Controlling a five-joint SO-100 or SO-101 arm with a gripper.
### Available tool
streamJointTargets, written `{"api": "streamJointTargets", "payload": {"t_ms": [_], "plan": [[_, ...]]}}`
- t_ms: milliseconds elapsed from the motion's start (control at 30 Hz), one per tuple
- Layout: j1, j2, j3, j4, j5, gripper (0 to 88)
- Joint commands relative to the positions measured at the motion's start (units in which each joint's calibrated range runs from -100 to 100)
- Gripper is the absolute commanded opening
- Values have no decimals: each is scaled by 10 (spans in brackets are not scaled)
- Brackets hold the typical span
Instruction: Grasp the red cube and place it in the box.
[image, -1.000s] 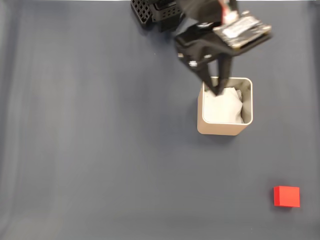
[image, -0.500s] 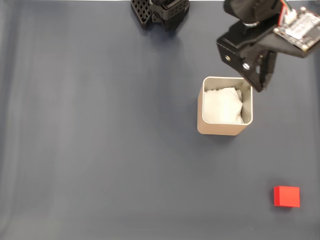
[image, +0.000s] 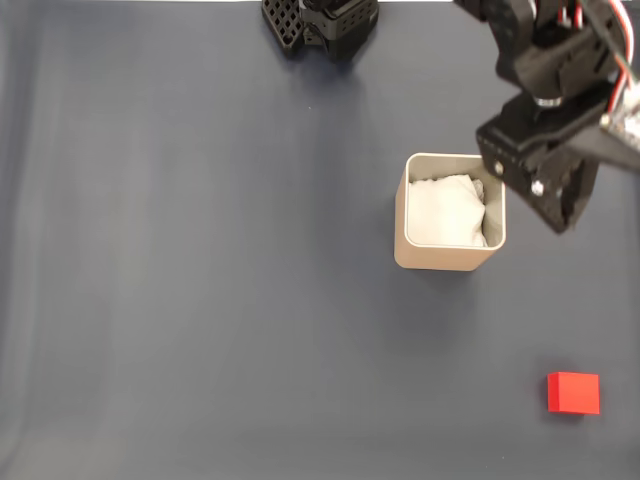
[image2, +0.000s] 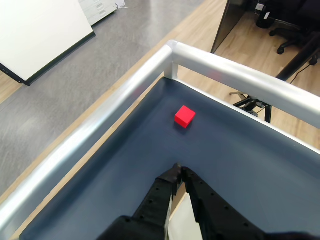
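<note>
Dark blue-grey cloth table (image: 200, 300), and the small bright red cube (image: 573, 392) sits alone near its corner, well away from the beige square box (image: 449, 257) with white padding. Black two-finger gripper (image2: 178, 170) hovers just beside the box, fingers pinched together, empty.

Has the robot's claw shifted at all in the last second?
Yes. In the fixed view the gripper went from over the box to its right side, nearer the red cube.

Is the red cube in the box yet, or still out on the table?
Out. The red cube sits on the dark table surface, well apart from the box, which holds white padding.
</note>
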Motion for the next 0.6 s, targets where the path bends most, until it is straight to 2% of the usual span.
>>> {"api": "streamJointTargets", "payload": {"t_ms": [0, 300, 567], "plan": [[13, 20, -58, -2, 3, 6], [35, 96, -129, -3, 8, 44], [60, 146, -169, -3, 8, 190]]}}
